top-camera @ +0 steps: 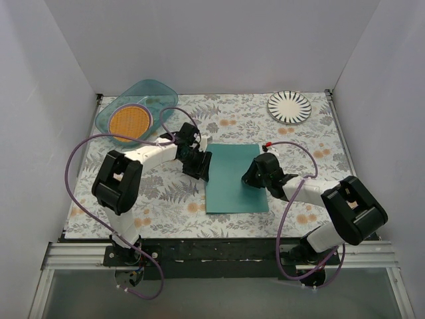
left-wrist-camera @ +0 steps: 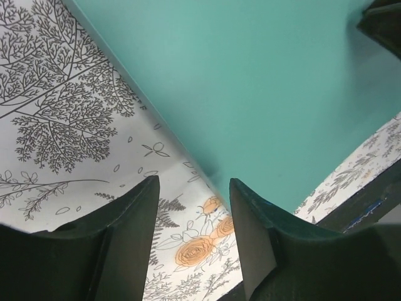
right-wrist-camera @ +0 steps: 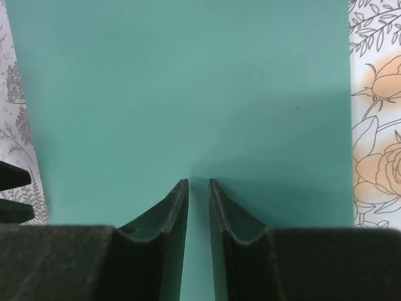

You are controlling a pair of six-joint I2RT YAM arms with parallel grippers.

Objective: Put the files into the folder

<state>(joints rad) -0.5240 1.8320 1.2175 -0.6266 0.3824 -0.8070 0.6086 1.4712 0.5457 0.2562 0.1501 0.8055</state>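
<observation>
L pincer [top-camera: 201,166] at folder [top-camera: 232,183] left edge; long axis near-far.

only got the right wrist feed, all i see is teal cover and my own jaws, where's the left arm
Observer: The left gripper is at the folder's left edge, toward its far corner.
Operator: its jaws open or shut
Observer: Open, with that edge running into the gap between them.
Operator: any loose files lying around
Observer: None show in any view. Besides the folder, the top view has only a teal bowl with a round orange thing in it and a striped plate, both farther back.
</observation>
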